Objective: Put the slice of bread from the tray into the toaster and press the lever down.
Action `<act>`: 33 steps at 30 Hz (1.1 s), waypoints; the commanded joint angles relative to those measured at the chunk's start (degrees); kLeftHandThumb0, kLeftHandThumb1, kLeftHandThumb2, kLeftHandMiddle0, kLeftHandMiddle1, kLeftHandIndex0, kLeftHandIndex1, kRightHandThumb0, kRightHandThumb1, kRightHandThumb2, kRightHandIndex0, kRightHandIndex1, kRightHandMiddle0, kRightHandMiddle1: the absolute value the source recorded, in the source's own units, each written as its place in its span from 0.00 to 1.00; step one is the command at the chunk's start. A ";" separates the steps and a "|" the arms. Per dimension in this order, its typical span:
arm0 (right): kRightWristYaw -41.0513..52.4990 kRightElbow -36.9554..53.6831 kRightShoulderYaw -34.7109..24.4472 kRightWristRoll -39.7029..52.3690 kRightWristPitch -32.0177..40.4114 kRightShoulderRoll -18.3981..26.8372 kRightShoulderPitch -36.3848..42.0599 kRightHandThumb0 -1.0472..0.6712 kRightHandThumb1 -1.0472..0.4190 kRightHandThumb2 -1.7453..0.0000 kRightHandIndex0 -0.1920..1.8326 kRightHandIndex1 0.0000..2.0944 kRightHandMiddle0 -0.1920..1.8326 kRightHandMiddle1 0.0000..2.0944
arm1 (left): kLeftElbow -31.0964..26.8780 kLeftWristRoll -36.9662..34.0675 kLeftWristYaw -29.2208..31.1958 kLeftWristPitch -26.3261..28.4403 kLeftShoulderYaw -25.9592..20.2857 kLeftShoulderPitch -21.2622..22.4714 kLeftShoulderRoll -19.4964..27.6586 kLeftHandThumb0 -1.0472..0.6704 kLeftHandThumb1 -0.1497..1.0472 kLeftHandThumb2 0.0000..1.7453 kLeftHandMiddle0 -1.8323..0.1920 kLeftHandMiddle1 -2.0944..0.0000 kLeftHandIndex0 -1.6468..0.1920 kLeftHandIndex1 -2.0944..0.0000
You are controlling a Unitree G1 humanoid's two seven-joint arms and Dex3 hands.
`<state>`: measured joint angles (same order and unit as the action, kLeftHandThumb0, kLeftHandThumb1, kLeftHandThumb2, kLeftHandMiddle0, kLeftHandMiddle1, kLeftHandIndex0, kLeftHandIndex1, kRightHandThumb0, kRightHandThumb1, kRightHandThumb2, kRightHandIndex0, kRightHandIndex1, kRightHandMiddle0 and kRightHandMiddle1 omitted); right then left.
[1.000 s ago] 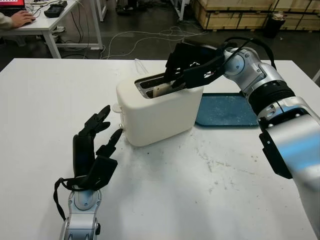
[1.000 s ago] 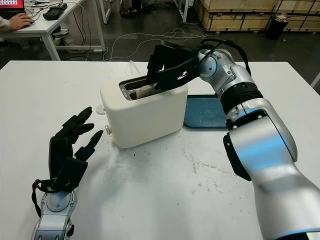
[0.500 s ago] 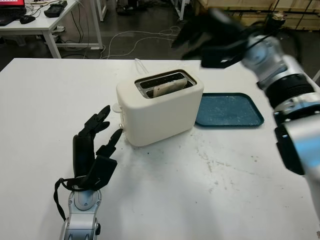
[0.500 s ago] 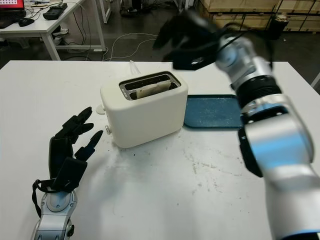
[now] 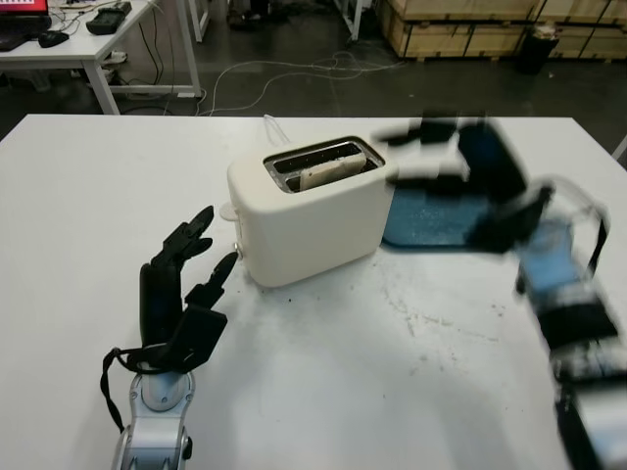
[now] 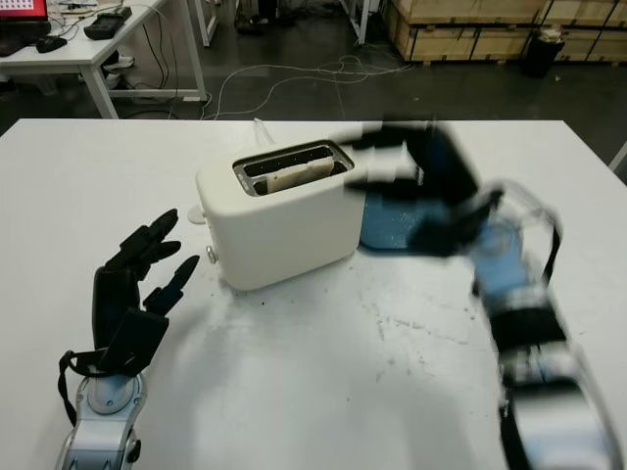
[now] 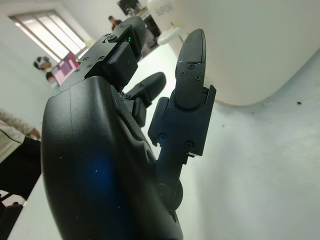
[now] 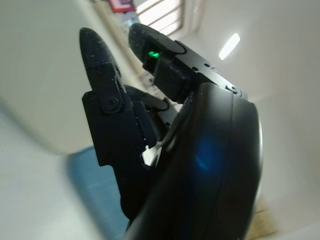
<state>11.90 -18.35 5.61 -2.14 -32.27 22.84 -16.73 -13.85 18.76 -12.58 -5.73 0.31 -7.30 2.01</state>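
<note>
A slice of bread stands in the slot of the white toaster at the table's middle. The toaster's white lever knob sticks out of its left end, in the raised position. My right hand is open, blurred by motion, in the air just right of the toaster and above the blue tray. It holds nothing. My left hand is open near the table's front left, a short way from the toaster's lever end; its fingers point at the toaster's wall.
A white cord runs off the table behind the toaster. A desk with equipment stands at the back left, and cables lie on the floor beyond the table's far edge.
My right hand let go of the bread in the slot, lifted away, then swung down and right over the tray. The bread stays in the toaster. The left hand has not moved.
</note>
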 commanded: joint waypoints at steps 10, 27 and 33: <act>0.36 8.64 -3.65 8.35 7.85 -9.79 12.62 0.28 0.12 1.00 0.64 0.24 0.64 0.02 | 3.09 6.69 -5.49 -7.55 -3.92 6.16 6.90 0.44 0.89 0.07 0.54 0.55 0.43 0.94; -6.44 7.42 -9.83 4.57 11.32 -11.71 8.79 0.31 0.13 1.00 0.64 0.32 0.68 0.01 | 8.17 11.25 -1.27 -12.05 -5.16 13.78 19.82 0.49 0.86 0.00 0.51 0.46 0.34 0.92; -6.73 7.24 -10.36 3.50 12.34 -11.47 8.45 0.32 0.14 1.00 0.63 0.30 0.68 0.00 | 10.35 12.12 2.05 -11.94 -4.51 16.81 23.36 0.51 0.83 0.00 0.48 0.39 0.30 0.92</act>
<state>5.59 -10.84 -4.36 1.59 -20.82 11.29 -7.34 -4.57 29.82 -11.22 -17.65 -4.83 8.08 24.20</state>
